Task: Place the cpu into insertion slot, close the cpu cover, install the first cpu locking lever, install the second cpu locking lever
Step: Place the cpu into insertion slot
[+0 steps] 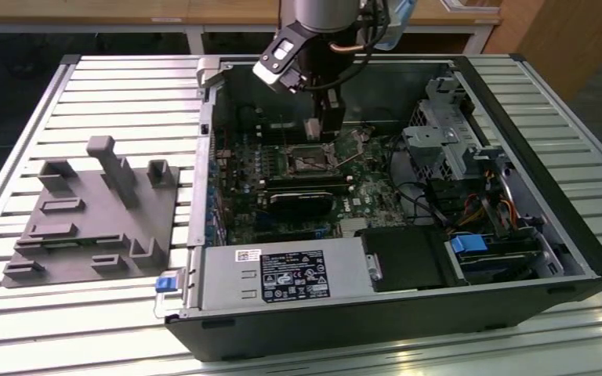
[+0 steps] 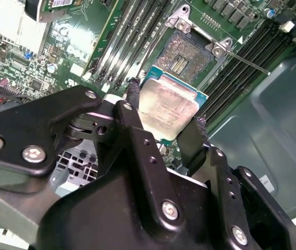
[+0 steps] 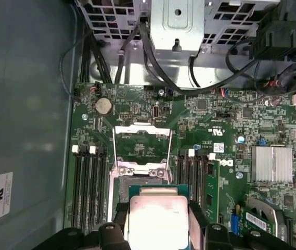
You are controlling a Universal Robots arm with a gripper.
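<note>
Gripper (image 2: 166,107) clamped on cpu (image 2: 169,103) by two opposite edges, chip held flat. Insertion slot (image 2: 187,57) sits open just ahead and below, cpu cover (image 3: 141,141) flipped back.

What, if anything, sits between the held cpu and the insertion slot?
Nothing visible does. The end effector grips the cpu close above the insertion slot, and the cpu cover is swung open, leaving the slot bare.
</note>
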